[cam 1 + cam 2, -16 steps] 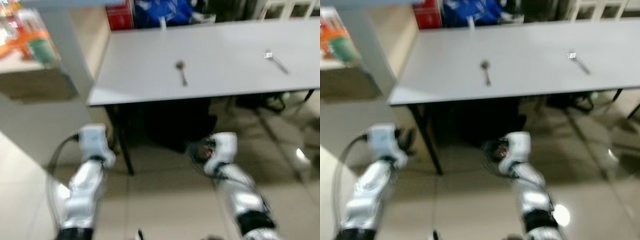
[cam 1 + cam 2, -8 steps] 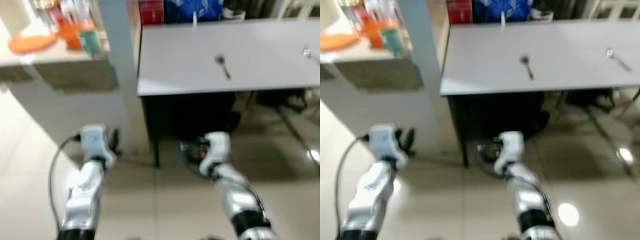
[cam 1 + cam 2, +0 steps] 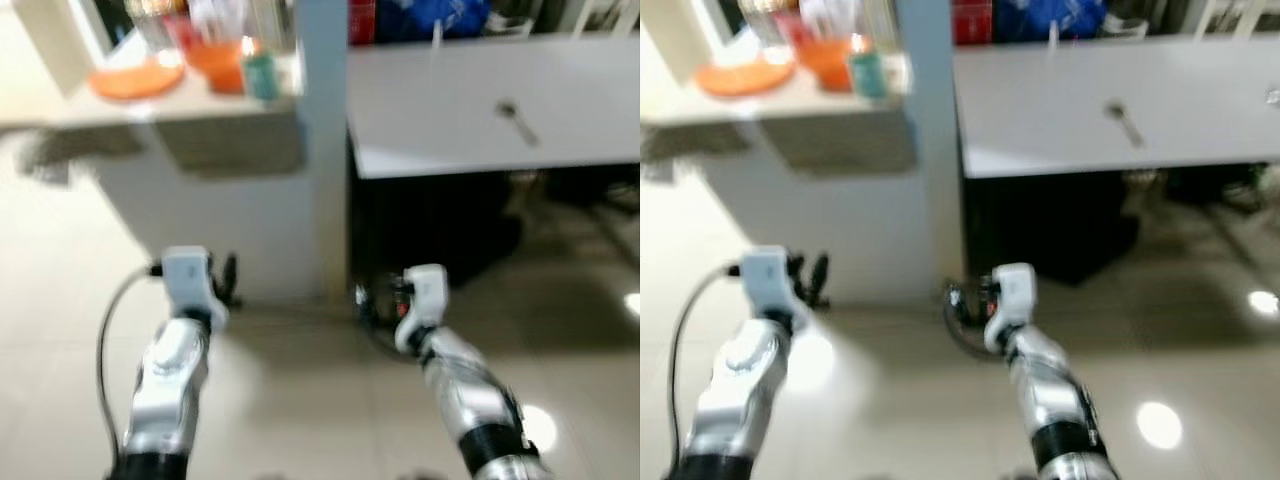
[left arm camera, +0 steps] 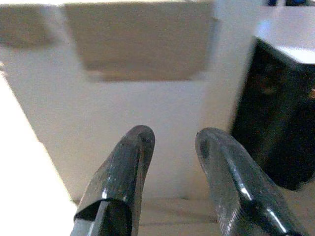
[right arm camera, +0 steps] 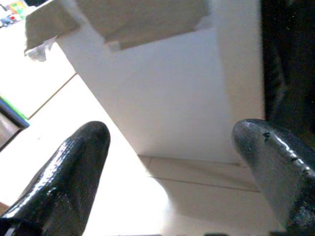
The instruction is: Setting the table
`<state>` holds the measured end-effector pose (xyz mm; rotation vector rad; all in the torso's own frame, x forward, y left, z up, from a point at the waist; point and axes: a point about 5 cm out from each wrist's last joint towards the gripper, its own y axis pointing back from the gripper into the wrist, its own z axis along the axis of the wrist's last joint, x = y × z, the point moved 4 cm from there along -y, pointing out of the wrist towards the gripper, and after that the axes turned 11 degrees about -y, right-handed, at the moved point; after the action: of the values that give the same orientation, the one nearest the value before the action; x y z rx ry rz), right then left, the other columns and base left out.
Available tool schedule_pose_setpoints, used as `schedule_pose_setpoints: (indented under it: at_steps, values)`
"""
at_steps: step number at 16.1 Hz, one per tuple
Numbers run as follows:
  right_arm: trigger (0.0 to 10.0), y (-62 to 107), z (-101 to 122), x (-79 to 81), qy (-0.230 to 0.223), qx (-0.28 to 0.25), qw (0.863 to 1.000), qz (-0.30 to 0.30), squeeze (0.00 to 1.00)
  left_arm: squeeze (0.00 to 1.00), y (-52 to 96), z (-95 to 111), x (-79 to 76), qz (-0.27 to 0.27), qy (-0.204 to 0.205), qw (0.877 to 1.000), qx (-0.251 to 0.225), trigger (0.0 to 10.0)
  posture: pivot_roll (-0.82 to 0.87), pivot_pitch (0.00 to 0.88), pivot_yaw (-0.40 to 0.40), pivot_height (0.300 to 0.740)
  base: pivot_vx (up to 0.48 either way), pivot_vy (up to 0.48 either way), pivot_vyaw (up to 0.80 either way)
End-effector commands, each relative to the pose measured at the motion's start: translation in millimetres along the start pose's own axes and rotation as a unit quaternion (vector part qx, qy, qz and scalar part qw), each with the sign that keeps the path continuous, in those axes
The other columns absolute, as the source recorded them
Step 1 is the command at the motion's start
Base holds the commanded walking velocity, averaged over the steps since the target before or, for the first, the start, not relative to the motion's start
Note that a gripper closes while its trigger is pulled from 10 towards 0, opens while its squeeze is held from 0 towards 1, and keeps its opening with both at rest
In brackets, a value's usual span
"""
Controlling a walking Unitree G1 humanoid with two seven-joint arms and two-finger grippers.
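Facing counter (image 3: pixel 200 140): orange plate (image 3: pixel 133 80) ahead-left, nearer left gripper (image 4: pixel 172 162); right gripper (image 5: pixel 172 162) too spread, empty.

Grey bench (image 3: pixel 450 110): on the right, one spoon (image 3: pixel 518 119) lying on top.
Counter ledge (image 3: pixel 150 105): on the left, holding an orange plate (image 3: pixel 133 80), orange bowl (image 3: pixel 218 60), green cup (image 3: pixel 263 77).
Floor (image 3: pixel 300 400): pale glossy tiles.
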<state>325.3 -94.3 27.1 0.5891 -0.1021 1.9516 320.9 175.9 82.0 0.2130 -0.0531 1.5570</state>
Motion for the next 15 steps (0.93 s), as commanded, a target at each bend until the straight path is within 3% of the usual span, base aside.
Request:
schedule_pose_setpoints:
  at_steps: [1,2,4,7,12,15]
  values:
    - [10.0,4.8,6.1,-10.6,0.010,-0.006,1.000,-0.014,0.00,0.00,-3.6,2.8,-8.6,-0.006,-0.019,1.000,-0.004,10.0,-0.14,0.000,0.084,0.731,0.000,0.480,0.00]
    - [10.0,5.0,6.1,-10.7,0.013,-0.005,1.000,-0.014,0.00,0.00,-6.0,5.6,-4.4,0.010,-0.052,0.999,-0.009,10.0,-0.14,0.000,0.083,0.731,0.000,0.000,0.00]
    - [10.0,5.0,5.8,-9.5,0.016,-0.005,1.000,-0.012,0.00,0.00,-8.1,9.2,-8.5,-0.002,-0.029,1.000,-0.012,10.0,-0.15,0.000,0.084,0.731,0.000,0.232,0.00]
    - [10.0,4.2,11.0,-5.1,0.058,-0.022,0.998,-0.011,0.00,0.00,-11.9,18.0,-10.2,0.000,-0.045,0.999,-0.025,10.0,-0.15,0.000,0.084,0.731,0.084,0.445,0.00]
    - [10.0,7.2,64.7,-7.9,0.133,-0.145,0.979,-0.059,0.00,0.00,-12.0,25.1,-14.5,-0.016,-0.024,0.999,-0.046,10.0,-0.14,0.000,0.089,0.731,0.303,0.373,0.00]
    - [10.0,7.5,83.4,-6.1,0.138,-0.177,0.971,-0.076,0.00,0.00,-13.1,26.0,-14.3,-0.018,-0.023,0.998,-0.046,10.0,-0.14,0.000,0.091,0.731,0.309,0.369,0.00]
